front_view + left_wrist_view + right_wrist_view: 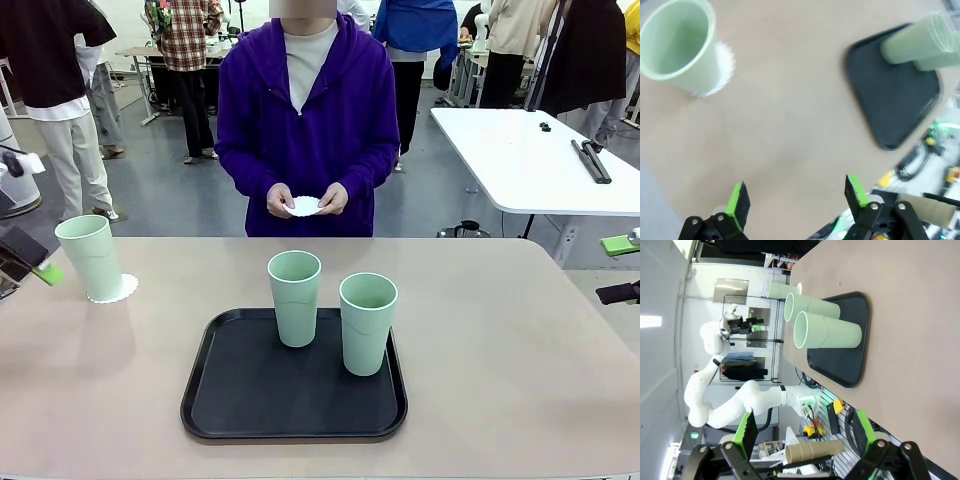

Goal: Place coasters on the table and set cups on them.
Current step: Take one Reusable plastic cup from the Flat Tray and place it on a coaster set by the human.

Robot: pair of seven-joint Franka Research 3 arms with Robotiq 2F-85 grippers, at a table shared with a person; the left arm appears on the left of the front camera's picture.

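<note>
One mint-green cup [90, 257] stands on a lacy white coaster [118, 290] at the table's [500, 350] far left. Two more cups [295, 298] [367, 322] stand upright on the black tray [230, 400] in the middle. The person across the table holds another coaster [303, 206] in both hands at waist height. My left gripper [35, 265] hovers at the left edge beside the cup on the coaster; it is open and empty [796, 197], with that cup [677, 45] ahead of it. My right gripper [620, 268] is at the right edge, open and empty [805, 432], far from the tray cups [832, 332].
A white rectangular table [530, 160] stands behind on the right, with dark tools on it. Other people stand farther back. Bare tabletop lies on both sides of the tray [890, 100]. The left arm [740, 400] appears in the right wrist view beyond the tray.
</note>
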